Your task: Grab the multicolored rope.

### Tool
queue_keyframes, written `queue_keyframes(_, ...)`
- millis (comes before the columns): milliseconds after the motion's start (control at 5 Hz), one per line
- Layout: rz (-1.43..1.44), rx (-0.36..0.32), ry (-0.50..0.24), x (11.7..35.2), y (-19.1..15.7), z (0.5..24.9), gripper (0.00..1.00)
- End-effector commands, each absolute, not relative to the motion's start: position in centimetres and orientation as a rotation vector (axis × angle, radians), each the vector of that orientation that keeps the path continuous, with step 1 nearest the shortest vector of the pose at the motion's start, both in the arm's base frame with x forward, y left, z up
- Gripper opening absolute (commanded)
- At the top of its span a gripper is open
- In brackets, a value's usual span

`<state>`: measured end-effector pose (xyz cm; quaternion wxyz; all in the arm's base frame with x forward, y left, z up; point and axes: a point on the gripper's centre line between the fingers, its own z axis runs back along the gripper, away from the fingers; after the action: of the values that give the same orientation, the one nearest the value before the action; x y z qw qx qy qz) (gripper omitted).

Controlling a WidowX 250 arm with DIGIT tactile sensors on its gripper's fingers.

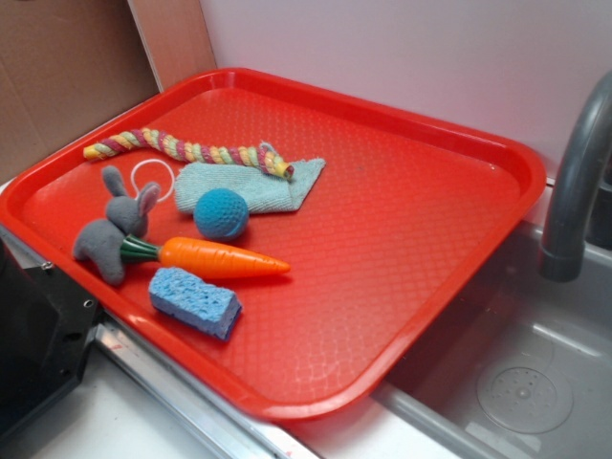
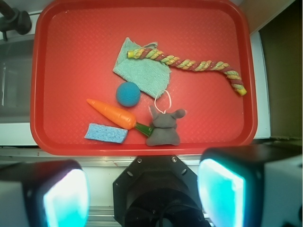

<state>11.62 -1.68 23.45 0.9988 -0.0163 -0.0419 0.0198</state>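
The multicolored rope (image 1: 186, 148) (image 2: 189, 64), twisted in yellow, pink and pale green, lies stretched along the far side of the red tray (image 1: 382, 239) (image 2: 71, 71). One frayed end rests on a light blue cloth (image 1: 244, 186) (image 2: 142, 71). My gripper (image 2: 142, 189) shows only in the wrist view. It is high above the tray's near edge and well away from the rope, with its two teal-padded fingers (image 2: 66, 198) wide apart and nothing between them.
Also on the tray are an orange carrot (image 1: 220, 258) (image 2: 111, 113), a blue ball (image 1: 221, 212) (image 2: 128, 94), a blue sponge (image 1: 194, 301) (image 2: 106, 133), a grey toy bunny (image 1: 115, 229) (image 2: 164, 127) and a white ring (image 1: 153, 177). A grey faucet (image 1: 574, 191) and a sink (image 1: 521, 392) stand to the right.
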Motion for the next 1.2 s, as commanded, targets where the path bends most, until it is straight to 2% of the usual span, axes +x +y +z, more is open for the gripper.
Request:
queue_keyframes(0, 0.040, -0.033, -0.084, 11.6, -1.7, 23.4, 1.00)
queue_keyframes(200, 0.187, -0.058, -0.060, 13.0, -0.9, 22.3, 1.00)
queue_keyframes(400, 0.266, -0.061, -0.085, 14.3, 0.1, 21.3, 1.00)
queue_keyframes(600, 0.516, -0.061, -0.086, 16.2, 1.7, 19.7, 1.00)
queue_keyframes(800, 0.765, -0.065, -0.119, 17.8, 3.5, 18.2, 1.00)
queue_keyframes(1000, 1.005, -0.098, -0.114, 19.0, 5.4, 15.9, 1.00)
